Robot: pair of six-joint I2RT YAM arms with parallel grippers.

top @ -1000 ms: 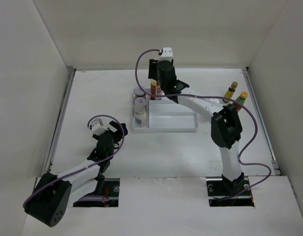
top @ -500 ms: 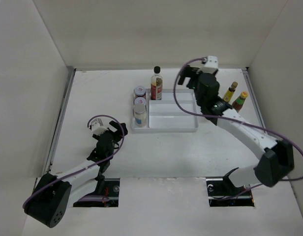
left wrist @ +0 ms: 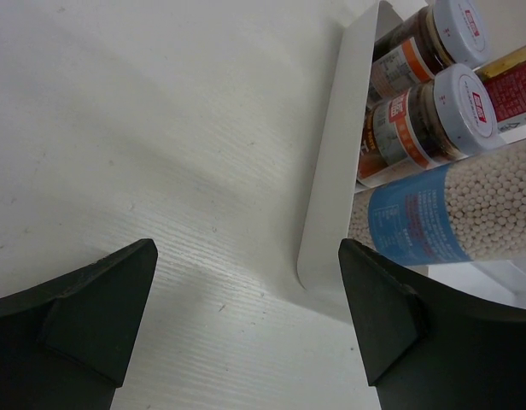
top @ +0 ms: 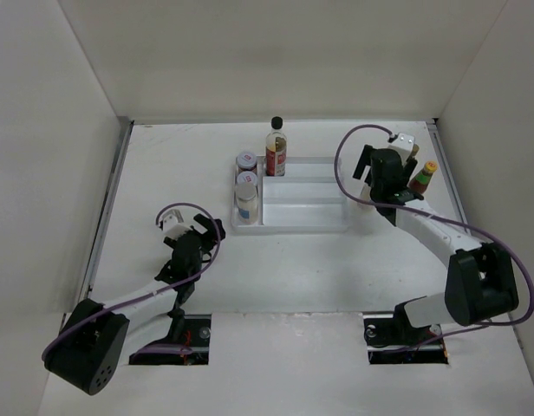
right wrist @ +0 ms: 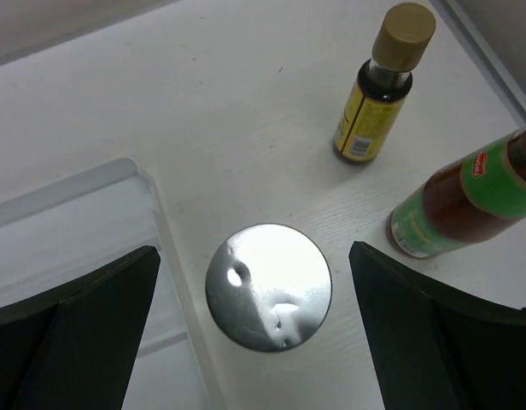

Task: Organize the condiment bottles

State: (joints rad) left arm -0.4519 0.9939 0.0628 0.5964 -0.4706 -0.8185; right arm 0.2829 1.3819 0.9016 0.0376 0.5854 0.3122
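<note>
My right gripper (top: 380,173) (right wrist: 253,256) is open and hangs above a short silver-lidded jar (right wrist: 268,288) that stands on the table just right of the white tray (top: 293,221). The lid shows between the fingers. Two slim yellow-capped sauce bottles stand to its right, a dark one (right wrist: 381,85) and a green-labelled one (right wrist: 464,201) (top: 423,178). In the tray stand the tall black-capped bottle (top: 276,147), two silver-lidded jars (top: 246,161) (top: 246,179) and a pale shaker (top: 247,204). My left gripper (top: 202,232) (left wrist: 246,248) is open and empty, facing the tray's near left corner (left wrist: 327,213).
White walls enclose the table on the left, back and right. The tray's right compartments (right wrist: 67,239) hold nothing. In the left wrist view the shaker (left wrist: 451,213) and the jars (left wrist: 429,120) stand behind the tray wall.
My right gripper let go of the tall black-capped bottle, which now stands in the tray, and swung right to above the silver-lidded jar. The left arm has not moved.
</note>
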